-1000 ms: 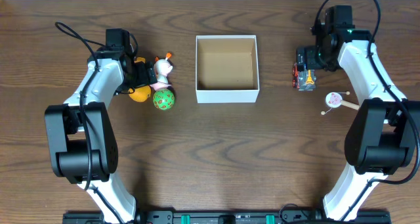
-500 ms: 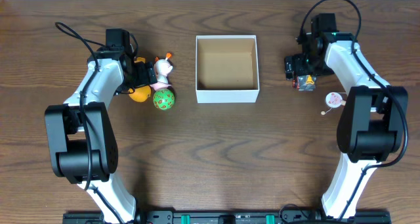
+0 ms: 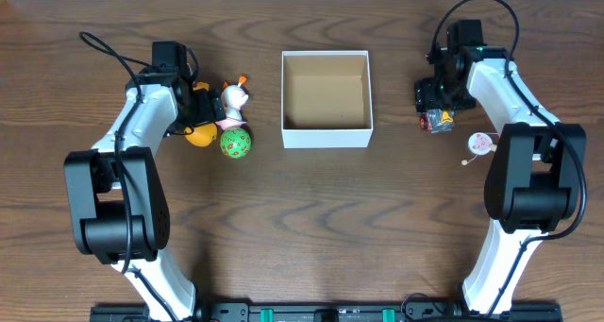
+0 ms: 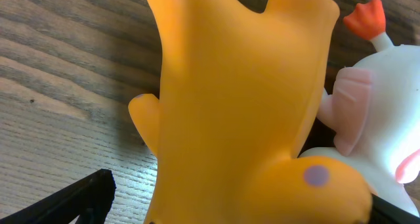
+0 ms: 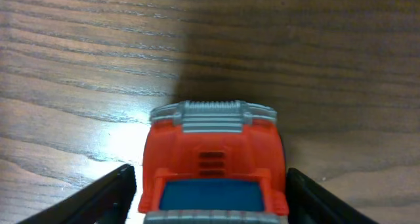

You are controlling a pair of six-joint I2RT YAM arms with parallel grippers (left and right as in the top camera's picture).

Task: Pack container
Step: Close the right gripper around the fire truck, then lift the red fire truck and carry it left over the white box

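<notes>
We get bright, even light overhead; glare whitens the bench [image 5: 98,66] beside the red truck [image 5: 213,158], and the close orange toy [image 4: 243,119] looks soft.

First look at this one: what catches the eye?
The white container sits empty in the middle. On its left, the left gripper is at an orange toy, beside a white toy and a green ball. On its right, the right gripper straddles a red truck.
</notes>
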